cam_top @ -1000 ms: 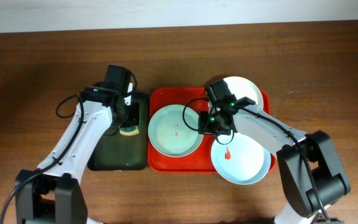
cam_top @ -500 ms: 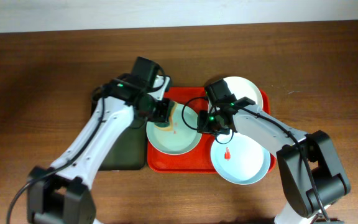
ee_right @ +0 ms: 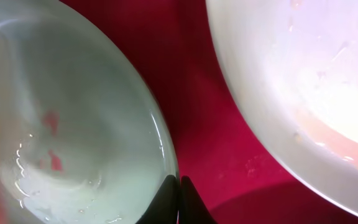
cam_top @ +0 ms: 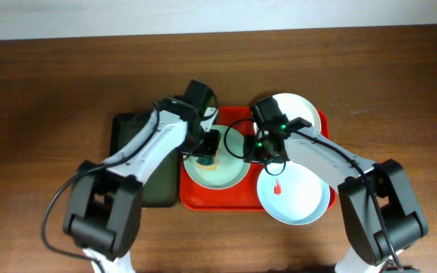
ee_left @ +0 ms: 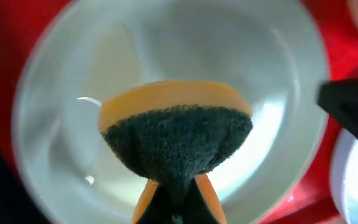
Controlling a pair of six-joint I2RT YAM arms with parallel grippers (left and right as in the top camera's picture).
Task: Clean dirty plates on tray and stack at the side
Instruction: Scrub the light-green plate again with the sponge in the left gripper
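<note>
1. A brown wooden bench [cam_top: 400, 76] runs below a pale strip of wall; the red tray [cam_top: 196, 199] lies at mid-bench, and a dark green tray [cam_top: 131, 133] sits just beside its left edge.
2. All three plates are on the red tray: the mint plate [cam_top: 230, 176] fills its left half; the white plate [cam_top: 302, 110] sits in the far right corner; the smeared plate [cam_top: 302, 201], pale mint with a red smear left of its centre, lies near right, its rim overhanging the tray's near edge.
3. The left fingers [ee_left: 174, 208] are over the middle of the mint plate, clamped on a sponge [ee_left: 176, 124]; the sponge is orange with a dark scouring layer, squeezed narrow where the fingers grip it and fanning out beyond them; whether it touches the plate's surface cannot be told.
4. The right fingers [ee_right: 179, 200] are pressed almost together, pinching the right rim of the mint plate; the right wrist view shows small red marks on that plate's inner surface, to the left of the pinched rim.
5. In the same view a strip of bare red tray separates the mint plate from the white plate; the two do not touch.
6. The two arms meet over the tray's left half, and the right arm's dark wrist shows at the edge of the left wrist view.
</note>
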